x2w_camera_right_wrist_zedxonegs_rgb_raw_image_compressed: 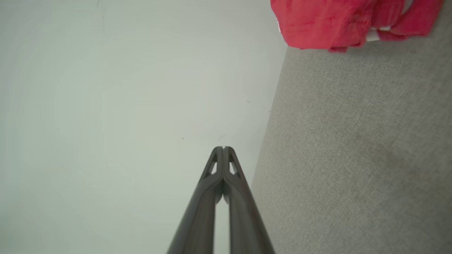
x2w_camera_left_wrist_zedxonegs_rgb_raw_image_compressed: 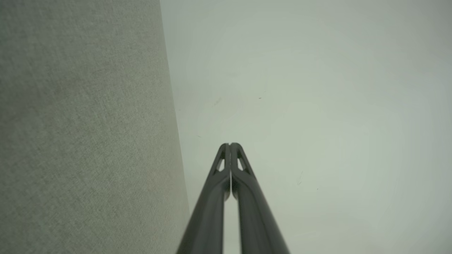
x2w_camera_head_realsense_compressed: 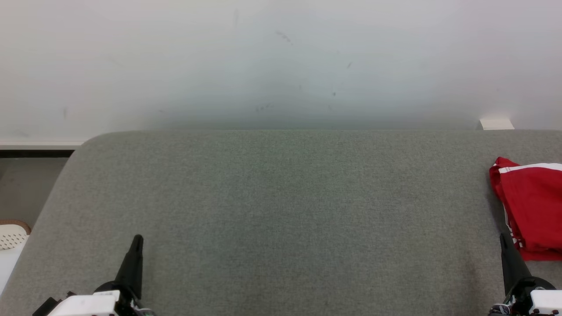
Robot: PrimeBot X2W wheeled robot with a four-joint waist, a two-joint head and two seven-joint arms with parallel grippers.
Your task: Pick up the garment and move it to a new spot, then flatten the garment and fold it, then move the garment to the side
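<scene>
A red garment (x2w_camera_head_realsense_compressed: 531, 206) with white stripes lies folded at the right edge of the grey fabric surface (x2w_camera_head_realsense_compressed: 281, 210), partly cut off by the frame. In the right wrist view the garment (x2w_camera_right_wrist_zedxonegs_rgb_raw_image_compressed: 332, 21) sits at the top. My right gripper (x2w_camera_head_realsense_compressed: 503, 239) is shut with nothing in it, its tip just left of the garment's near corner; its fingertips (x2w_camera_right_wrist_zedxonegs_rgb_raw_image_compressed: 223, 149) press together. My left gripper (x2w_camera_head_realsense_compressed: 138, 239) rests shut and empty over the surface at the lower left, far from the garment, with its fingertips (x2w_camera_left_wrist_zedxonegs_rgb_raw_image_compressed: 230, 145) closed.
A pale wall (x2w_camera_head_realsense_compressed: 281, 61) rises behind the surface's far edge. A small white block (x2w_camera_head_realsense_compressed: 496, 124) sits at the far right edge. Floor and a white perforated object (x2w_camera_head_realsense_compressed: 11, 237) show past the surface's left side.
</scene>
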